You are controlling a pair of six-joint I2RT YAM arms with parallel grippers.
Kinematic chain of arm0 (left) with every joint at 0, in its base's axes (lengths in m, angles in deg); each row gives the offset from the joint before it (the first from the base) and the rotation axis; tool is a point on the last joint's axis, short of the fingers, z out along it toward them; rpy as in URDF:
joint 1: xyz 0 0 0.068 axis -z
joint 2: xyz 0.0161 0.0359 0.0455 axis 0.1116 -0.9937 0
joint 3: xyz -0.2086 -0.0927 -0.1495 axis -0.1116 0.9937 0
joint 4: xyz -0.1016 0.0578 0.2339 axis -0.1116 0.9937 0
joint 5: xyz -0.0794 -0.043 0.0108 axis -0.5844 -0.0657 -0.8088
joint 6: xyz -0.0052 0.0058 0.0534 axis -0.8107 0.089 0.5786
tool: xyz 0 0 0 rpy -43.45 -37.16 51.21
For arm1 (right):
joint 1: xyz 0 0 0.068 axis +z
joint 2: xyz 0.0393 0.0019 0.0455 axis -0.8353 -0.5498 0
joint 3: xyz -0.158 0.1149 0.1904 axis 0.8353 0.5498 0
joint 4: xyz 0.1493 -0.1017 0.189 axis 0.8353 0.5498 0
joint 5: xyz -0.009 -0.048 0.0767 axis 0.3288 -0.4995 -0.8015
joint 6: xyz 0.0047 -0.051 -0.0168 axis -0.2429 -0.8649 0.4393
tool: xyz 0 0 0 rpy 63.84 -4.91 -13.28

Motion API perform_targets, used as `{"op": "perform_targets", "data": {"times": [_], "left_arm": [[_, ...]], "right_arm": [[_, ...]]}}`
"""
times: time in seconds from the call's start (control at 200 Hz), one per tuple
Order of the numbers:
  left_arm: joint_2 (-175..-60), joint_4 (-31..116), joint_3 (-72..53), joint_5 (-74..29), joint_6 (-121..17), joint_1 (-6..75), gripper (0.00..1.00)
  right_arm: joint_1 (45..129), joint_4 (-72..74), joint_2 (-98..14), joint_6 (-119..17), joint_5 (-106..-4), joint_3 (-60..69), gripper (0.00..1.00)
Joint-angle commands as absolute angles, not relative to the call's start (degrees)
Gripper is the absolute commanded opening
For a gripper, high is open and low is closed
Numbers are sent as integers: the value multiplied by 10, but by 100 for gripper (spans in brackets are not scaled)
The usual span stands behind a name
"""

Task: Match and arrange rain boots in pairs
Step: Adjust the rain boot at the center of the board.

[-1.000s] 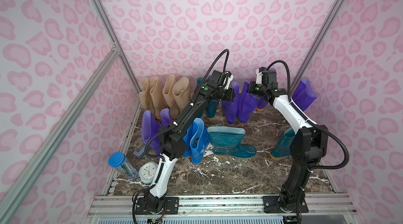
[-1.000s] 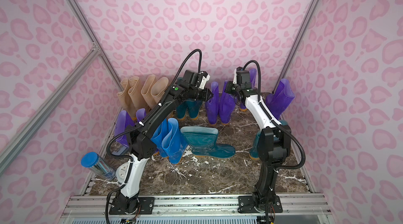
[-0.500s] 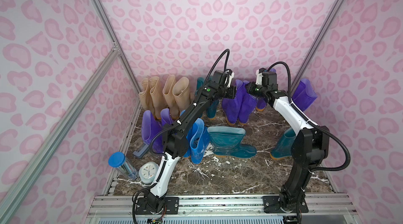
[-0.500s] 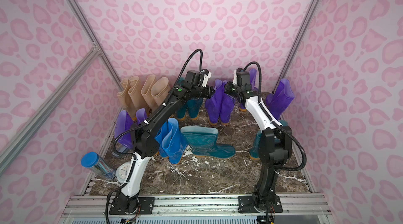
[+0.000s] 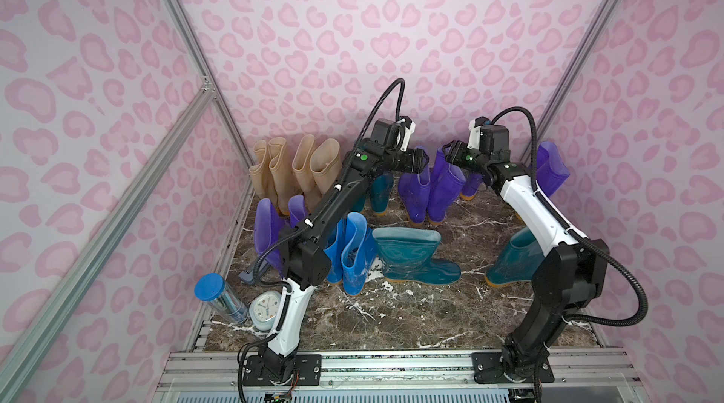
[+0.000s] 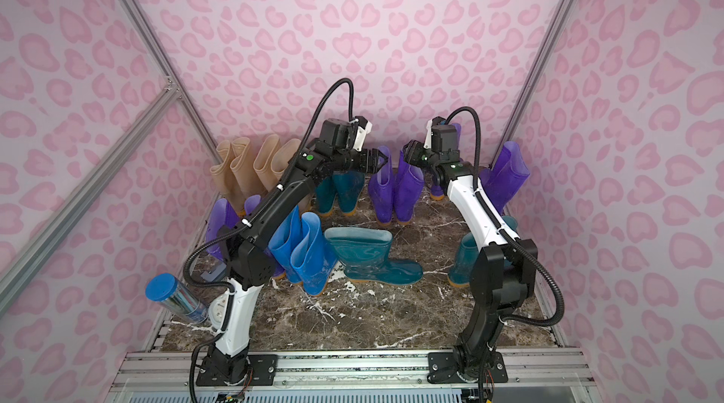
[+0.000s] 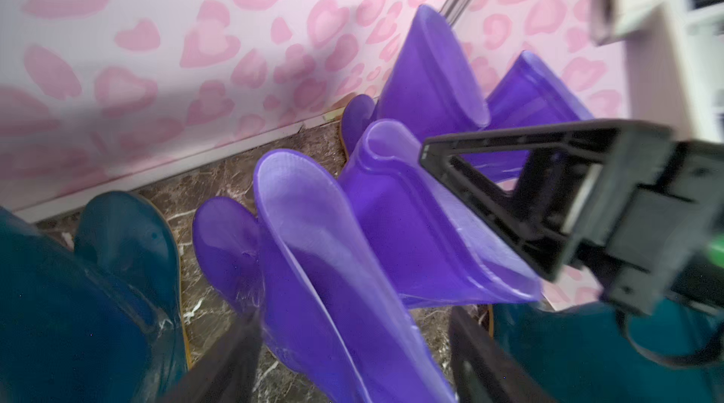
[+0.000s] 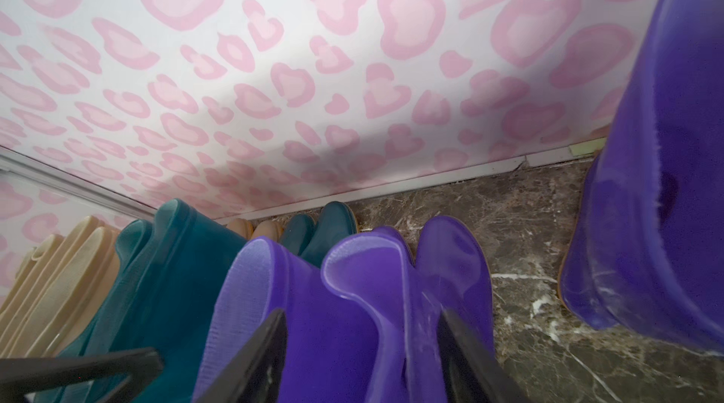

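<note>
- Evidently the rain boots (image 5: 411, 260) are being sorted by colour on the marble floor (image 5: 391, 314). I count four beige, four teal, six purple and at least two blue.
- The purple pair (image 5: 440, 189) stands upright, side by side near the back wall, apparently a finished match.
- The left gripper (image 5: 421, 160) and right gripper (image 5: 450, 152) each straddle a shaft top. Their fingers are apart and clamp nothing.

Blue-lidded clear cylinder (image 5: 221, 301) tilted at marble tabletop (image 5: 391, 318) edge; white clock (image 5: 265, 309) just beside.
</note>
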State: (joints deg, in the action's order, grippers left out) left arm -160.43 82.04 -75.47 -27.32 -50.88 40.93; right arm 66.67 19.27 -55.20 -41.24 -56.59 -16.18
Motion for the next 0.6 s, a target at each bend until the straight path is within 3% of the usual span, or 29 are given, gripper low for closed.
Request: {"op": "perform_targets", "data": {"times": [0.0, 0.255, 0.41, 0.595], "left_arm": [[-1580, 855, -772, -334, -456, 410, 88], [-1480, 1016, -745, -375, -368, 431, 87], [-1362, 1109, -600, -325, -205, 506, 92], [-1254, 1090, -439, -258, -161, 551, 99]], "right_arm": [[664, 202, -539, -422, -532, -154, 65], [680, 217, -446, -430, -492, -106, 66], [684, 176, -333, -424, -479, 10, 70], [683, 176, -217, -441, -462, 107, 82]]}}
